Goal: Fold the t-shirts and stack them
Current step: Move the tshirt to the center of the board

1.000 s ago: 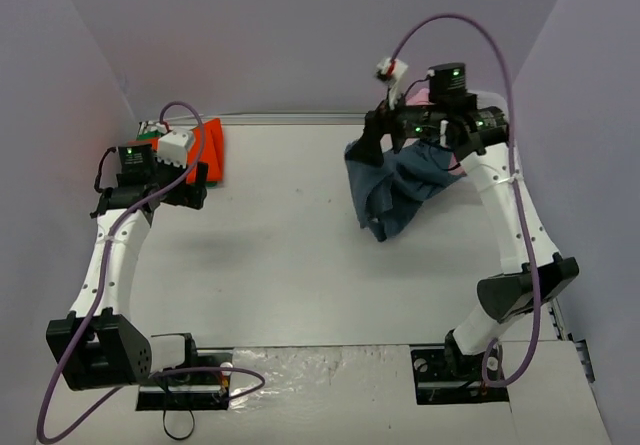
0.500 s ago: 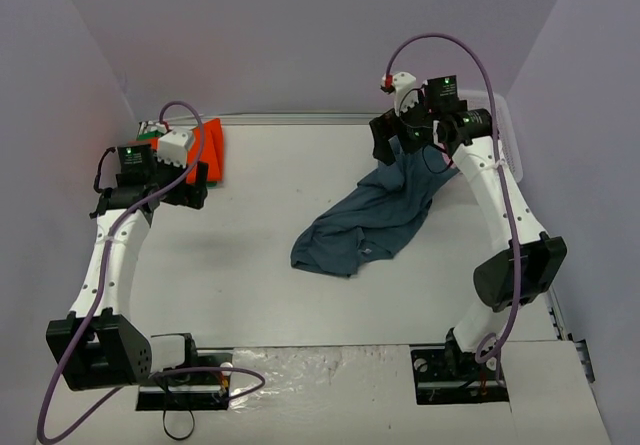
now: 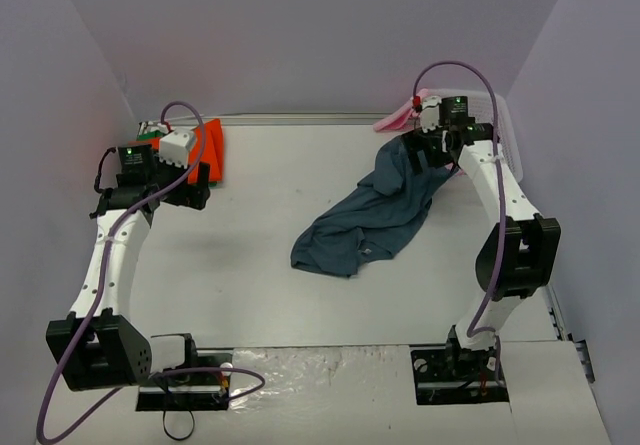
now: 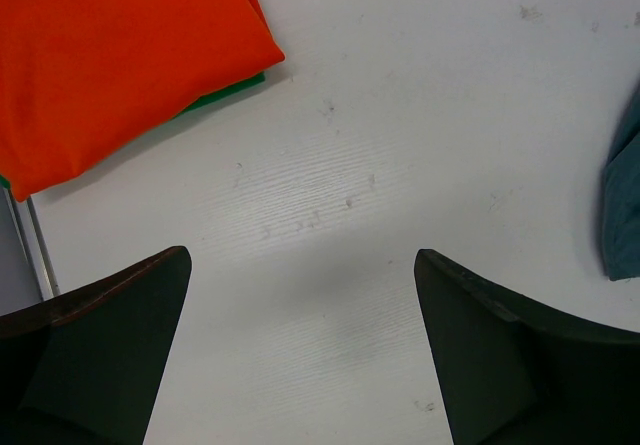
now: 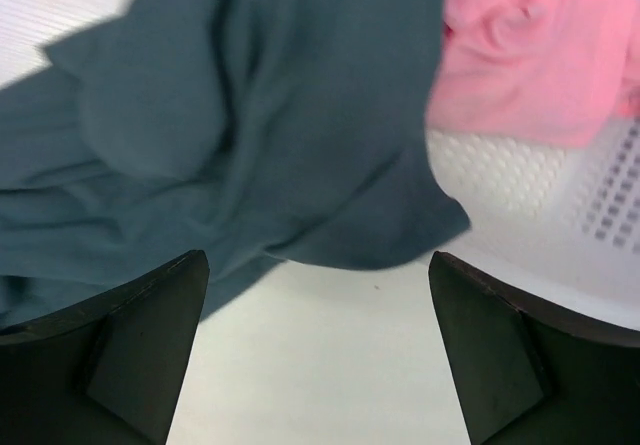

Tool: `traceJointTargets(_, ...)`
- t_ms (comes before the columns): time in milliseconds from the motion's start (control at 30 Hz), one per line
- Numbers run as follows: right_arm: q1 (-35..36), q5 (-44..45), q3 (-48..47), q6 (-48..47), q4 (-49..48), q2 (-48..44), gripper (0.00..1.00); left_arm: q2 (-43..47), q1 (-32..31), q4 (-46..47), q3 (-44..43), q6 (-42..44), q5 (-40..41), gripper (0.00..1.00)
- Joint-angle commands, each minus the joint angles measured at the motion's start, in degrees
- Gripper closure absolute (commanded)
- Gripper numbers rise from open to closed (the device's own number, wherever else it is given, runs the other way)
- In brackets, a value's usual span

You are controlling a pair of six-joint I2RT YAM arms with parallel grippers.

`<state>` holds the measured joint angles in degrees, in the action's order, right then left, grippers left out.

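We are logging: dark slate-blue cloth t-shirt (image 3: 365, 220) lying crumpled on table (image 3: 260, 265), one end reaching white plastic lattice basket (image 5: 590, 225) holding pink shirt (image 5: 530, 55); folded orange-red shirt (image 4: 110, 55) sitting on green shirt (image 4: 225, 90). Left gripper (image 4: 300, 255), right gripper (image 5: 318, 257): gaping, empty.

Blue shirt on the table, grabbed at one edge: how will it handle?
Probably floppy: the blue shirt lies crumpled in soft folds, so it would likely hang and drag rather than hold shape. Likely light: the cloth looks thin where it drapes by the basket. Pushing would probably bunch it, not slide it flat across the table.
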<state>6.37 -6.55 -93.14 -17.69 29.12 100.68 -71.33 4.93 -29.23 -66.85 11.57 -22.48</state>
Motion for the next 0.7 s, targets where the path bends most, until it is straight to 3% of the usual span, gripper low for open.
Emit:
traceJointTargets(0,-3.1,2.6,2.2,0.6,-0.9,-0.4,0.12,1.4,-0.5,1.1,-1.5,0.0,-1.4,0.06)
traceJointTargets(200,-4.4,2.8,3.4,0.1,-1.3,1.2,0.15,0.6,-0.8,1.3,-1.4,-0.1,-1.7,0.06)
traceJointTargets(300,-4.4,2.7,2.9,0.3,-1.3,2.8,0.27,1.0,-0.8,1.4,-1.3,-0.1,-1.6,0.06)
traceJointTargets(567,-4.5,2.1,3.8,0.8,-1.2,4.8,0.35,1.5,-0.8,1.7,-0.2,0.2,-1.4,0.06)
traceJointTargets(667,-4.5,1.9,4.0,0.6,-1.3,5.7,0.47,1.2,-0.8,1.6,-0.5,0.1,-1.7,0.06)
